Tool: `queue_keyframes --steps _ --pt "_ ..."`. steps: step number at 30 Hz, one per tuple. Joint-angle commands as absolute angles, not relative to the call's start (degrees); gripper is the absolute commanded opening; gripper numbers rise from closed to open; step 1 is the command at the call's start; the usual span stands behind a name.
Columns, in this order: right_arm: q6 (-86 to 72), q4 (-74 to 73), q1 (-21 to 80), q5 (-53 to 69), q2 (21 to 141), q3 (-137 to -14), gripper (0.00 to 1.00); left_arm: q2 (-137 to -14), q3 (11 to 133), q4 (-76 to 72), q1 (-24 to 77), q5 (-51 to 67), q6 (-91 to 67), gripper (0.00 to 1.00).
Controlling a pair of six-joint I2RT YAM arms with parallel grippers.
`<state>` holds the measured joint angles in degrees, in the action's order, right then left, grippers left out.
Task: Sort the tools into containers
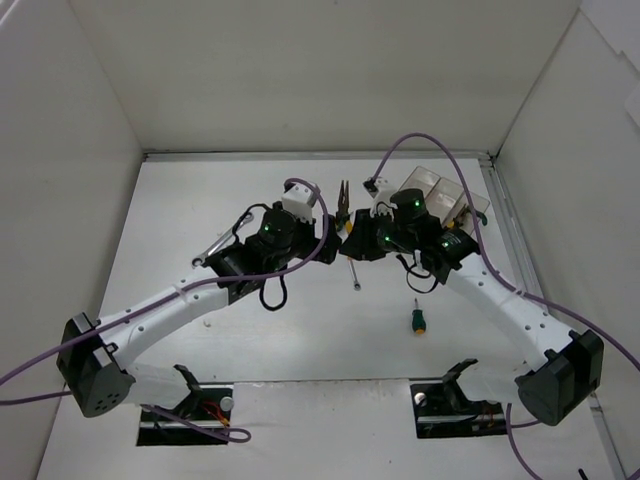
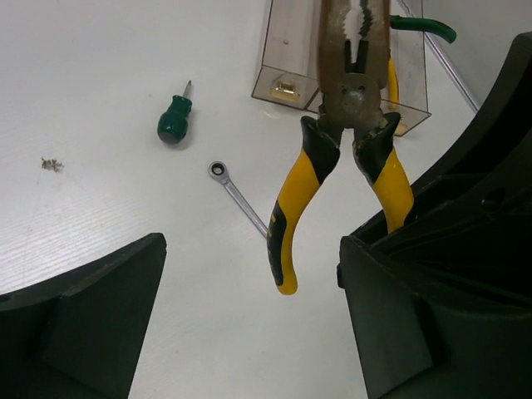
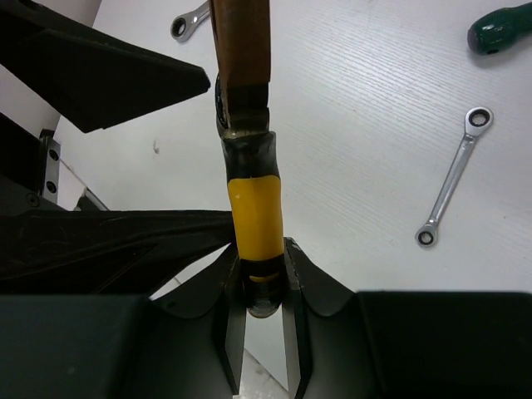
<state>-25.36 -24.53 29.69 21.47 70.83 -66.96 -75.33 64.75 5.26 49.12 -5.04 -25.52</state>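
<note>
My right gripper (image 3: 259, 291) is shut on one handle of the yellow-handled pliers (image 3: 252, 204) and holds them above the table, nose away from me; the top view shows the pliers (image 1: 343, 197) between both wrists. My left gripper (image 2: 249, 324) is open, and the free yellow handle (image 2: 287, 224) hangs just beyond its fingers (image 2: 83, 316). The clear bins (image 2: 287, 50) stand to the right of the pliers, with green-handled pliers (image 2: 424, 29) in one. A silver wrench (image 2: 237, 198) and a green screwdriver (image 2: 174, 119) lie on the table below.
A second wrench (image 1: 210, 250) lies left of the left arm and also shows in the right wrist view (image 3: 189, 21). In the top view the screwdriver (image 1: 418, 319) and the wrench (image 1: 353, 272) lie in front of the grippers. White walls enclose the table.
</note>
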Motion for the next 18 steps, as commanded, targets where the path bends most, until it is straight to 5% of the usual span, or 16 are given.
queue_keyframes --steps 1,7,18 --pt "-25.75 -18.81 30.15 18.55 69.52 -69.78 0.0 -73.3 66.0 2.63 49.75 -7.02 -26.01 0.83" --pt "-26.98 -20.21 26.99 15.3 68.64 -68.82 0.0 -69.8 64.69 9.04 46.85 -11.86 -27.68 0.99" --pt "-21.89 -31.37 10.56 3.0 71.63 -73.21 0.0 -57.85 55.56 25.22 34.81 -15.03 -27.52 1.0"
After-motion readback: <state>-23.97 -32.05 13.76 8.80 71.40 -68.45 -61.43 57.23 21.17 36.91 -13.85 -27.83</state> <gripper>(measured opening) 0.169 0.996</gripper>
